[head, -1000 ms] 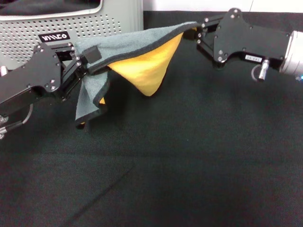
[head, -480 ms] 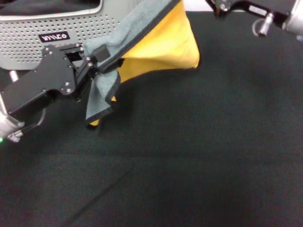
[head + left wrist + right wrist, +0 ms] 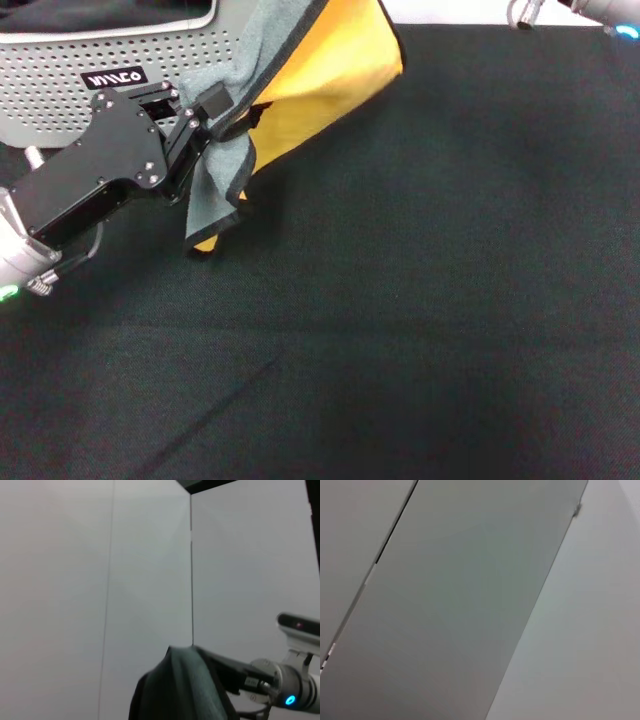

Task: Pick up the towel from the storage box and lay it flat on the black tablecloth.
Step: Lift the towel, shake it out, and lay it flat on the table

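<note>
The towel [image 3: 300, 80] is being held up in the air at the far left of the scene, just in front of the storage box [image 3: 120, 70] and above the black tablecloth [image 3: 420, 300]. Its grey side is being shown toward the left and its yellow-orange side toward the right (the thin black edging is running along the fold between them). One edge of the cloth is being pinched by the left gripper [image 3: 215, 115], whose fingers are closed on the fabric, and a grey corner is hanging down below that grip toward the tablecloth; whether it is touching cannot be told. The upper part of the towel is being carried up past the top edge of the head view.

Of the right arm, only a small part is being shown at the far right corner of the head view, but the right gripper is closed. In the left wrist view the grey cloth [image 3: 185, 690] is being seen against a pale wall, with the right arm [image 3: 280, 685] behind it.
</note>
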Tool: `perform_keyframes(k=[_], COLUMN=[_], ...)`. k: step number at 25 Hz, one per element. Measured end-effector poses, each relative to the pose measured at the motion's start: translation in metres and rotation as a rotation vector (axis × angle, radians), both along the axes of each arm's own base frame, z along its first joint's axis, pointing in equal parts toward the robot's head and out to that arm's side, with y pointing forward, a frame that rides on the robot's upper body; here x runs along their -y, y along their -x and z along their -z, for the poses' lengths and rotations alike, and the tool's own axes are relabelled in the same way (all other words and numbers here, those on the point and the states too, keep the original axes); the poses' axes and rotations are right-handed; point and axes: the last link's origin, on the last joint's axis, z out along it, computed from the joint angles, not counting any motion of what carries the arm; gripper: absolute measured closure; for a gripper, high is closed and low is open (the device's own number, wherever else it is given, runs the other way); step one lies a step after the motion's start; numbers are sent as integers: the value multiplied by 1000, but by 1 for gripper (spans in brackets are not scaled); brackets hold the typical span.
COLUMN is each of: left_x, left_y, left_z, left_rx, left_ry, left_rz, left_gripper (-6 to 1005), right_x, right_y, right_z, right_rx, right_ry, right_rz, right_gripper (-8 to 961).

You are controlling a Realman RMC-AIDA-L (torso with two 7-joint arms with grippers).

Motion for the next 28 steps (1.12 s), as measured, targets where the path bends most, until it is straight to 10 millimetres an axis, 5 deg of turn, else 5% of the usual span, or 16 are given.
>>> perform_keyframes(k=[8,19,28], left_x=[-9,-20,-25], left_y=[2,4,5], left_z=[2,-5,-7], left_rx=[2,34,34], left_ry=[12,26,28], left_rz=[-53,-115,-138], left_gripper=[945,571,411], right_x=[-2,-8,-18], right_y=[6,19,32], right_z=[0,-2,-2], right_rx=[4,6,20], right_ry=[-22,-63,-118], right_rz=[-17,-45,-43], right_gripper=[944,944,944])
